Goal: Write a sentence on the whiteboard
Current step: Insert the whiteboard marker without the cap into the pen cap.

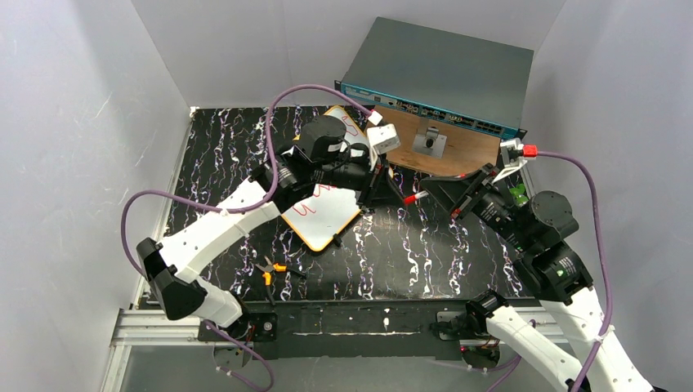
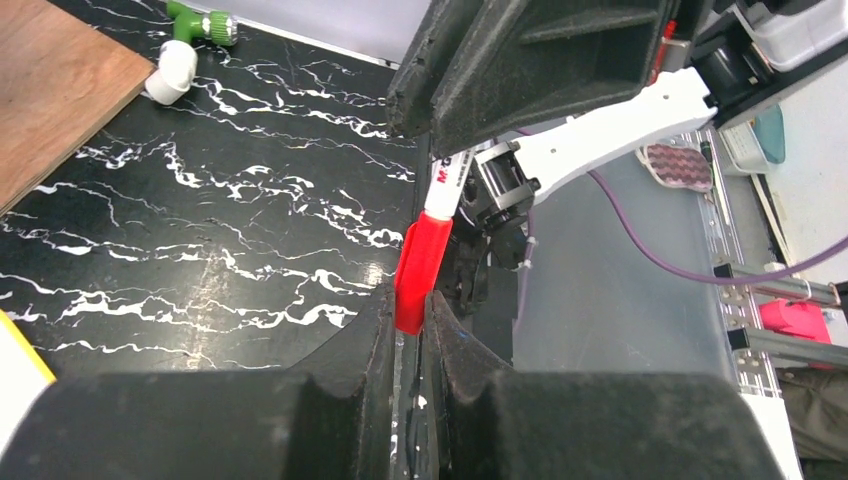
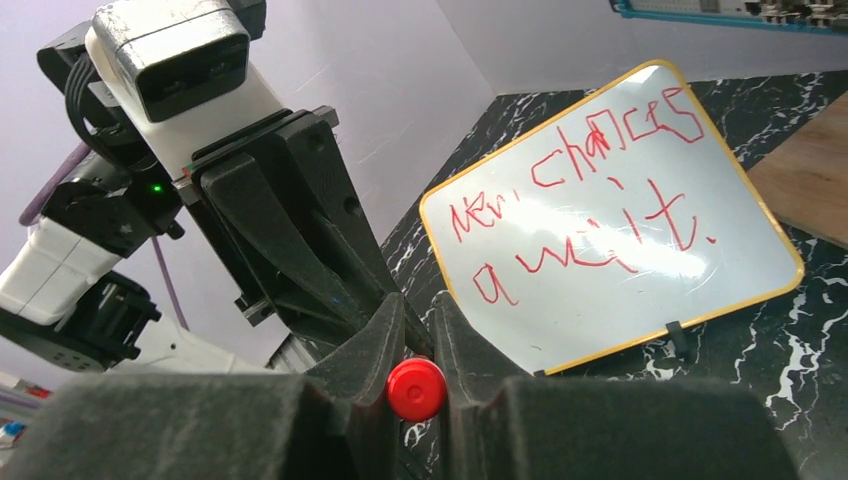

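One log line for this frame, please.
sentence: written on whiteboard | left gripper: shut on marker cap | right gripper: shut on marker

Inspection of surfaces. The whiteboard (image 3: 620,230) has a smooth, glossy white face that shows glare, with a thin orange rim. The sentence (image 3: 590,200) is red marker ink, duller than the board's sheen. The table (image 2: 230,230) is smooth black with white marble veining and a light sheen. The wooden board (image 2: 50,90) is brown and matt, with visible grain. The left gripper (image 2: 408,310) and right gripper (image 3: 417,320) have matt black, grainy plastic fingers. The marker cap (image 2: 420,265) is smooth red plastic, slightly glossy. The marker (image 2: 445,180) has a white, smooth, printed barrel. The arm casing (image 1: 216,229) is smooth white plastic.
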Motion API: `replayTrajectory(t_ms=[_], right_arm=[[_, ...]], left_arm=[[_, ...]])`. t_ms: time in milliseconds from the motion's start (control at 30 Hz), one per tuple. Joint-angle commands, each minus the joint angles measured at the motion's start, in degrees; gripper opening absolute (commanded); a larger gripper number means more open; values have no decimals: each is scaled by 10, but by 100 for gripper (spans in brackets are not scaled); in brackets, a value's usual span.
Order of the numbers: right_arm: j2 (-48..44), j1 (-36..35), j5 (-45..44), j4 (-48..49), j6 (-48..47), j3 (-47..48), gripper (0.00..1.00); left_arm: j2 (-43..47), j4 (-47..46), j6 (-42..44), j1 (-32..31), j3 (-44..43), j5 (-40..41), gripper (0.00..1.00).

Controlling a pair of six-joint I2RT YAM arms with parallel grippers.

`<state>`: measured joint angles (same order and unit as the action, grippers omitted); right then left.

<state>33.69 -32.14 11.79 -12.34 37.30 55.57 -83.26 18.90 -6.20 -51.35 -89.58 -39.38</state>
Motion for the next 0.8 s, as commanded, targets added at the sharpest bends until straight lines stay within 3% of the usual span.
replayTrajectory(t_ms=[0,533,767], right_arm=[[32,-12,75,-34,20,-21,1],[112,-20,70,-74,25,-15,1],[85,-19,10,-81,28,-34,1]], left_arm=[[-20,-136,-30,-5,-61,24,0],[-59,-185,-54,-13,-102,50,0],[-32,-106,-13,-12,-89,90,0]])
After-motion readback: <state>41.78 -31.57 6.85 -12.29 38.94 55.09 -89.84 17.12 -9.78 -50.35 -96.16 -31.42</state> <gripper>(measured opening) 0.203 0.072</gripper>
